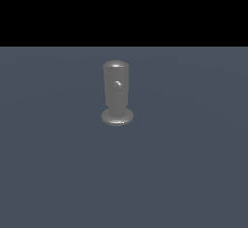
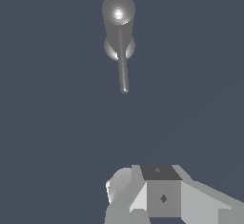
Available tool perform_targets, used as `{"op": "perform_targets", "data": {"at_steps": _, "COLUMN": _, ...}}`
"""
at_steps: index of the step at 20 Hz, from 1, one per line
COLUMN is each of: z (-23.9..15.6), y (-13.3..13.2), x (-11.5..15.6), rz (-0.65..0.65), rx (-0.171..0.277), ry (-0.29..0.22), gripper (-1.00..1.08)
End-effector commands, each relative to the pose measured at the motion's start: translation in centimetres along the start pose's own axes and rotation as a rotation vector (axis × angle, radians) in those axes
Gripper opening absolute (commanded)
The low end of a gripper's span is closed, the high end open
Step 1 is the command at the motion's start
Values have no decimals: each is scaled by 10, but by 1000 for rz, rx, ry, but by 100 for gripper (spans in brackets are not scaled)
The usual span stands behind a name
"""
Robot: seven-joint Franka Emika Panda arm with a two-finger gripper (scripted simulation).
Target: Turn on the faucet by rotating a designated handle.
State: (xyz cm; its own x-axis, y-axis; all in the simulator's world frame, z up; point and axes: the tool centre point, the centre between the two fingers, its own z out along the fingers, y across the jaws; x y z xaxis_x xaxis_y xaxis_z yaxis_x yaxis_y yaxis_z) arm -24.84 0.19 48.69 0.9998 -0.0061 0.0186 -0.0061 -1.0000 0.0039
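**Spotter:** Where's the faucet for you?

**Operator:** In the exterior view the faucet (image 1: 116, 93) stands upright just above the middle of the frame, alone on the grey floor (image 1: 193, 173). The handle (image 1: 118, 83) shows there only as a small bright dot on the upper body, so I judge it points almost straight at that camera. The wrist view gives the better read: the handle (image 2: 123, 68) runs from the cylinder in the upper middle of the picture down toward the centre, thin, with a small rounded tip.

**Spotter:** And the hand?

**Operator:** I can see part of the gripper (image 2: 159, 197) at the lower edge of the wrist view, well apart from the handle, touching nothing. The fingertips are in frame, but I can't tell how wide it stands. It doesn't appear in the exterior view at all.

**Spotter:** What worries you?

**Operator:** Depth, mainly. With the rod foreshortened in one view, I could misjudge its height and pass over or under it. It's thin, so a push near the tip could slip off the rounded end. Coming in too close to the body, I'd risk hitting the cylinder instead of the rod. And pushing along the rod's length rather than across it wouldn't rotate anything.
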Motion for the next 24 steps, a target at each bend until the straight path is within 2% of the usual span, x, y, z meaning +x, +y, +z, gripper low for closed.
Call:
{"op": "perform_targets", "data": {"at_steps": 1, "z": 0, "y": 0, "x": 0, "rz": 0, "rx": 0, "ry": 0, "gripper": -100}}
{"op": "perform_targets", "data": {"at_steps": 12, "z": 30, "y": -6, "x": 9, "rz": -8, "rx": 1, "ry": -2, "gripper": -100}}
{"op": "perform_targets", "data": {"at_steps": 24, "z": 120, "y": -27, "x": 36, "rz": -34, "rx": 2, "ry": -8, "gripper": -100}}
